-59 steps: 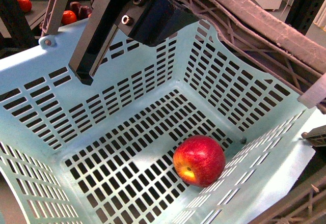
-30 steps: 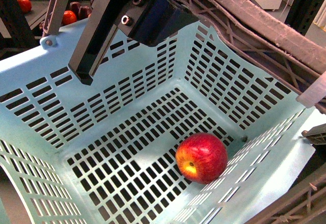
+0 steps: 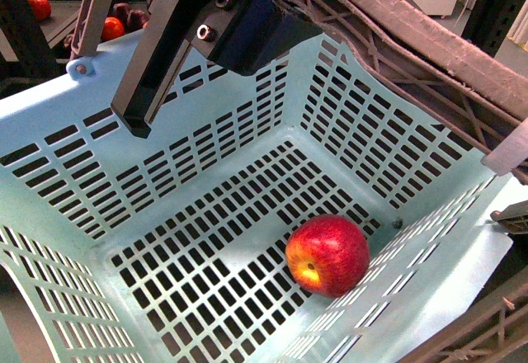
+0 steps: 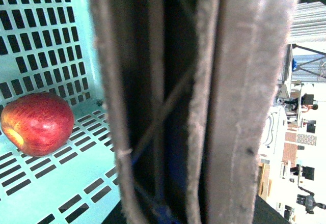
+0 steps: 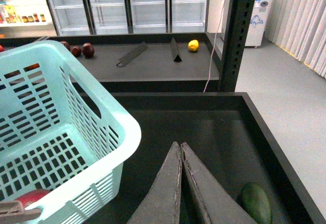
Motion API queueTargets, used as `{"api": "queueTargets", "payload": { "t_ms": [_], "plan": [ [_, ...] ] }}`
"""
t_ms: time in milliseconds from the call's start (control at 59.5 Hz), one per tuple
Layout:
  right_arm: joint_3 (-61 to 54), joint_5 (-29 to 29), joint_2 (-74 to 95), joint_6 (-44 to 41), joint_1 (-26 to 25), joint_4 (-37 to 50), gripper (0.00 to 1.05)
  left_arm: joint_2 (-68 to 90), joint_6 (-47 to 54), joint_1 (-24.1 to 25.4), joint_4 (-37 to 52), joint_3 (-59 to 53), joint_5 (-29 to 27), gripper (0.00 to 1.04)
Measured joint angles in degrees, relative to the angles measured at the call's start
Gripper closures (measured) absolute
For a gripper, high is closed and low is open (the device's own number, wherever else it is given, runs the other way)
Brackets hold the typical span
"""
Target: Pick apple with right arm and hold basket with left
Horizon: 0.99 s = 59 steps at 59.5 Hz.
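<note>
The red apple [image 3: 327,255] with a yellow patch lies on the slotted floor of the aqua basket [image 3: 165,157], near its right corner. It shows in the left wrist view [image 4: 36,123] too, and a sliver of it in the right wrist view [image 5: 30,197]. My left gripper is shut on the basket's brown-grey handle [image 4: 239,102]; its fingertips are hidden behind the handle. My right gripper [image 5: 179,145] is shut and empty, outside the basket [image 5: 56,132], over a dark bin.
The handles [image 3: 412,33] run along the basket's far right rim. A green fruit [image 5: 257,203] lies in the dark bin [image 5: 224,132]. Dark red fruits [image 5: 81,49] and a yellow fruit [image 5: 193,45] lie on a shelf. Red fruits [image 3: 111,27] lie beyond the basket.
The basket has shifted slightly and the apple has rolled a little to the right along the floor. Both grippers stay shut.
</note>
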Motion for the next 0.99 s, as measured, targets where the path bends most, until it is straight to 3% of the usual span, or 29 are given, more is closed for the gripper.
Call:
{"api": "queueTargets", "payload": {
  "t_ms": [303,420,689,992],
  "plan": [
    [0.0,0.0,-4.0,0.0,0.0,-3.9,1.03,0.0,0.0,0.0,0.0,0.0,0.0,0.88],
    [0.0,0.1,-11.5,0.0,0.0,-13.2,1.03,0.0,0.0,0.0,0.0,0.0,0.0,0.88],
    [0.0,0.1,-13.7,0.0,0.0,-14.1,1.03,0.0,-0.1,0.0,0.0,0.0,0.2,0.88],
    [0.0,0.1,-13.8,0.0,0.0,-14.1,0.58,0.0,0.0,0.0,0.0,0.0,0.0,0.88]
  ]
}}
